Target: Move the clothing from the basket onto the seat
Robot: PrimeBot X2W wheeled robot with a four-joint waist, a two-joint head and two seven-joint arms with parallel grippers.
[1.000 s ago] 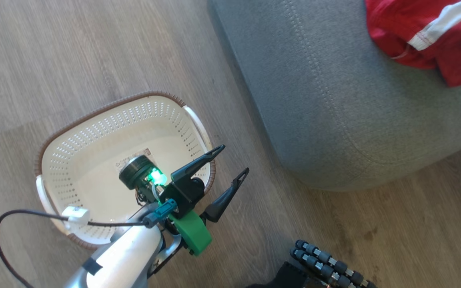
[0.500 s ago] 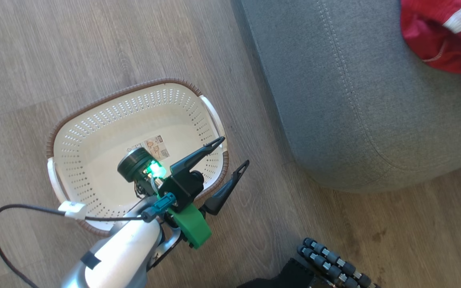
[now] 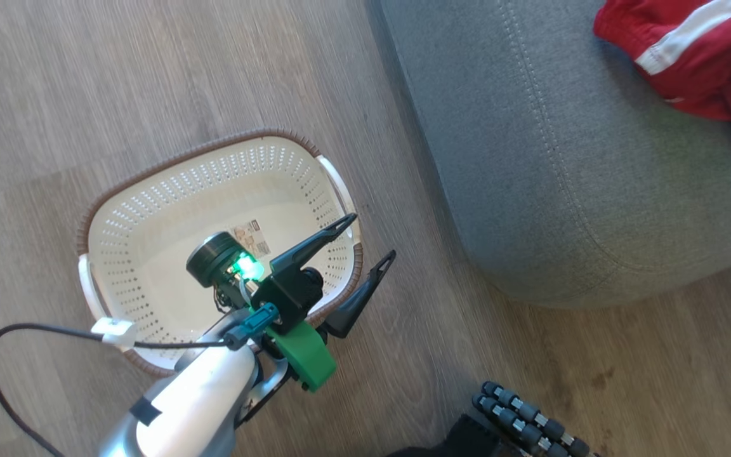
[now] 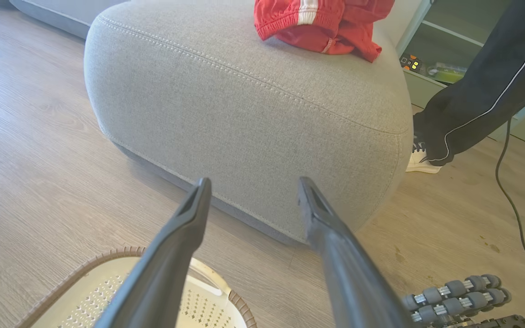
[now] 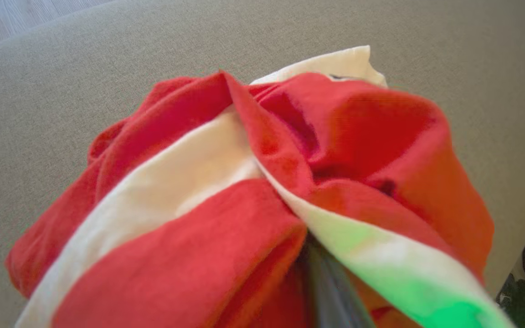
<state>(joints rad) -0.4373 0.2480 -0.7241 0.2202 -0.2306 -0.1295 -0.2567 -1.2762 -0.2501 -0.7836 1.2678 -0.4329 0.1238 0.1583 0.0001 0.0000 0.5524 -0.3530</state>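
The cream basket [image 3: 150, 209] with its brown rim stands on the floor, with only a sticker label inside. My left gripper [image 3: 372, 236] hovers open over the basket's right rim [image 4: 107, 257], its fingers [image 4: 253, 182] pointing at the grey seat [image 4: 244, 100]. Red clothing [image 3: 689, 57] with a white stripe lies bunched on the seat [image 3: 562, 158] at its far right. In the right wrist view the same clothing [image 5: 189, 173] sits heaped on the seat [image 5: 62, 68] and drapes over one dark finger [image 5: 331, 291]. The folds hide how the right jaws stand.
Wood floor [image 3: 150, 76] surrounds the basket and the seat. A person's dark trouser leg [image 4: 486, 91] and white shoe [image 4: 419, 159] stand beside the seat's far end. The robot base's rollers [image 3: 524, 422] sit at the lower right. A black cable [image 4: 508, 191] trails on the floor.
The head camera has swung, so basket and seat shift in the picture. The red clothing at the top right shows more of its white stripe. My left gripper stays open.
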